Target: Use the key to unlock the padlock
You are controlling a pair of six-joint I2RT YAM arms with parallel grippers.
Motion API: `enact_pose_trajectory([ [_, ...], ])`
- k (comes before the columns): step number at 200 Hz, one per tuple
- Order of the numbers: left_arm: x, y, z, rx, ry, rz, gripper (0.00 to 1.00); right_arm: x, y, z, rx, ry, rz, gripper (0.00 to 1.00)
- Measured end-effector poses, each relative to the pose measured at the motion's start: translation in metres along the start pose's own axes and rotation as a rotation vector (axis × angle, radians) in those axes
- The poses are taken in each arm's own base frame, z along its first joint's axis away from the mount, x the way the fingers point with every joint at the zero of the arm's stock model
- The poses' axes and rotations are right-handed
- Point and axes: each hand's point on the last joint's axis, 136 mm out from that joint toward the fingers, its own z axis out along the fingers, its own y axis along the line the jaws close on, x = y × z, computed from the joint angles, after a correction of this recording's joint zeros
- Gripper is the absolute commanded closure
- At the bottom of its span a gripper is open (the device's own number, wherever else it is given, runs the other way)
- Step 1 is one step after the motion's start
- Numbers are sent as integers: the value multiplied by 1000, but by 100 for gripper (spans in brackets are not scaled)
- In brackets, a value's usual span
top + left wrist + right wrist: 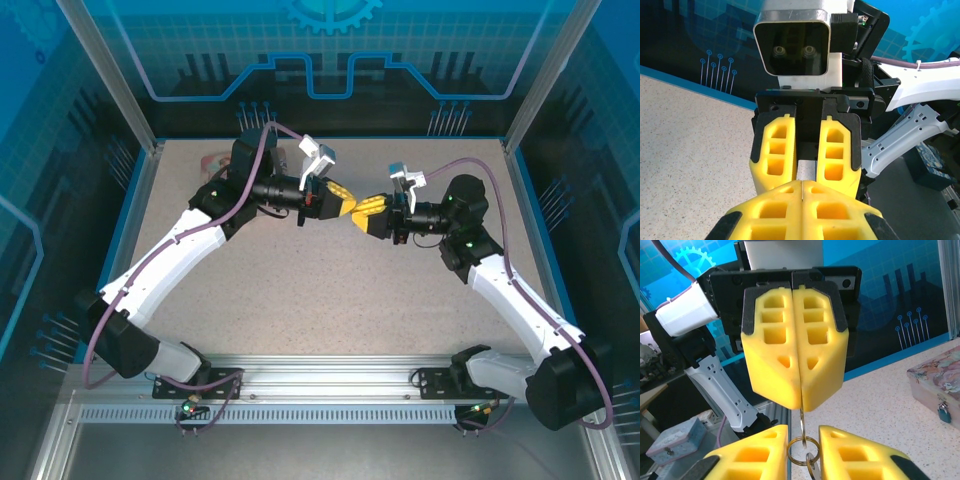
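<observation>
Padlock (943, 412) is seen hung on the front of a pink tin (932, 377), which is set on the table (880, 405) well apart from both grippers. Key (802, 419) is clamped by its thin blade between the fully closed fingers of the L gripper (801, 401). Its ring (795, 439) is hung in the narrow gap of the R gripper (803, 432), whose fingers are set slightly apart. Whether the ring is pinched can't be told. The grippers are met tip to tip above mid-table.
</observation>
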Motion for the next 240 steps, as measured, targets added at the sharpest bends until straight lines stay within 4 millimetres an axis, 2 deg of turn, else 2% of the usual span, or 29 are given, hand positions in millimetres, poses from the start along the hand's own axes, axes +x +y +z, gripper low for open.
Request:
enact_pose_trajectory([
  [29,0,0,0,0,0,0,100,0,0,0,0,0,0,94],
  [90,2,1,-1,-5,4,-7,100,2,-1,0,3,6,-5,100],
  [99,2,0,-1,-5,3,-4,83,3,-1,0,4,8,-4,100],
  [126,0,0,-4,-17,-10,4,72,6,-4,-1,20,16,0,100],
  [153,-4,4,-21,-57,-59,3,73,11,-4,-3,46,35,4,100],
  [176,-12,7,-37,-97,-107,14,69,11,-3,-4,53,40,-1,100],
  [198,-15,6,-42,-118,-126,26,68,10,-4,-4,64,38,-4,100],
  [240,8,19,-43,-156,-115,-43,67,10,-5,-4,68,38,-3,100],
])
